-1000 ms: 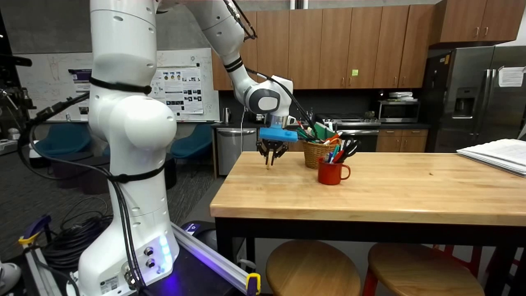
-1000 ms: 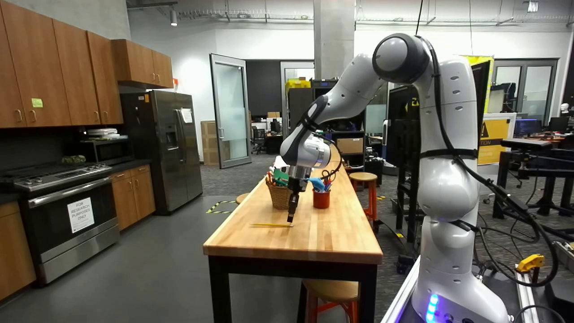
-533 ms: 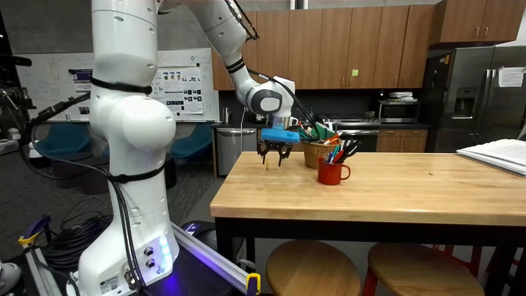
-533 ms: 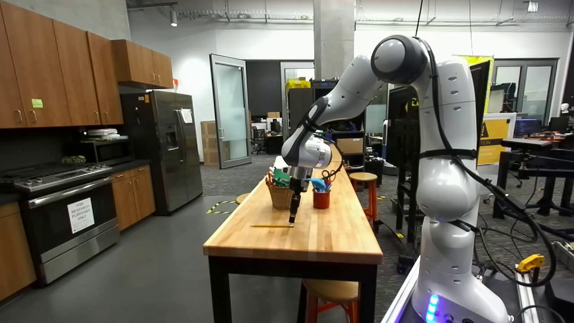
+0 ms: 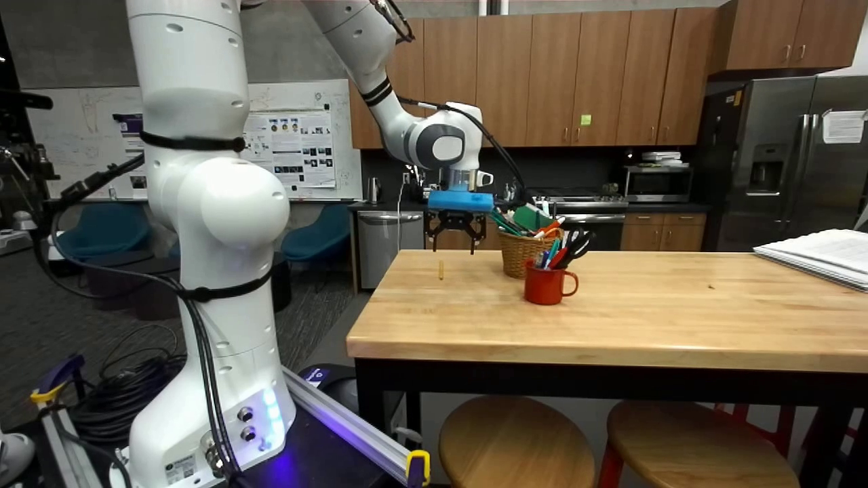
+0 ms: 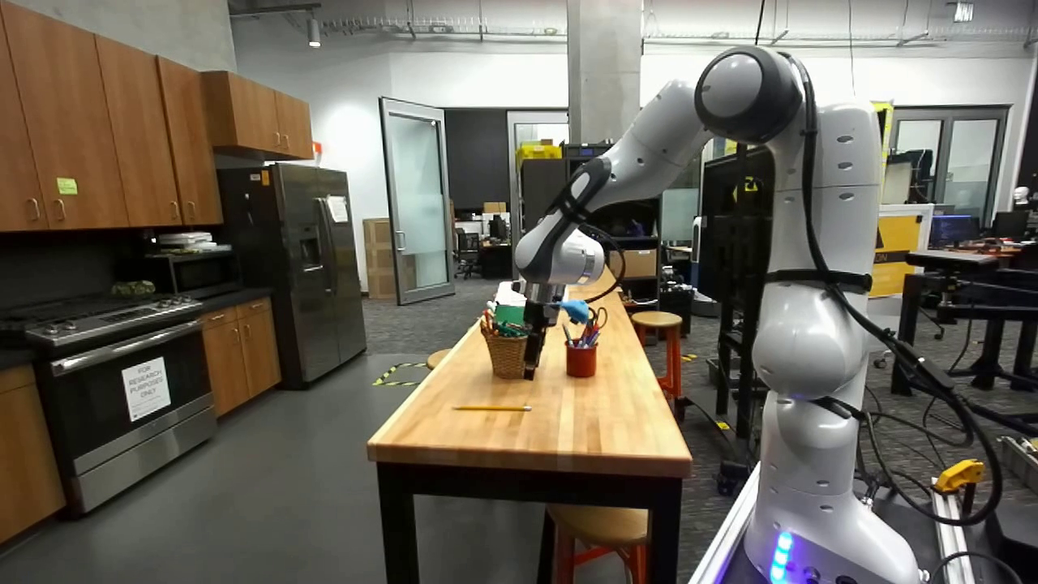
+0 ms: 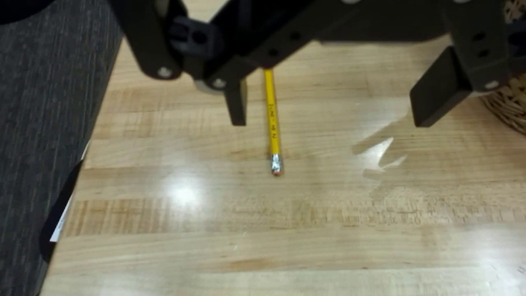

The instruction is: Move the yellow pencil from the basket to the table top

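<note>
My hand (image 7: 332,112) hangs above the table (image 7: 246,255), its two fingers (image 7: 439,91) spread wide apart. The pencil (image 7: 273,125) lies flat on the table below me, apart from both fingers. Its barrel is bright yellow with small dark lettering; a silvery band wraps one end, with a pinkish eraser (image 7: 277,173) past it. The other end is hidden behind my hand in the wrist view. The long axis runs nearly square to the line from fingertip to fingertip, and in that view shows between my fingers, closer to the one away from the basket (image 7: 511,105), which stands on the other finger's side. In an exterior view the eraser points towards the side where my base (image 6: 835,519) stands, and the opposite end points away from it.
</note>
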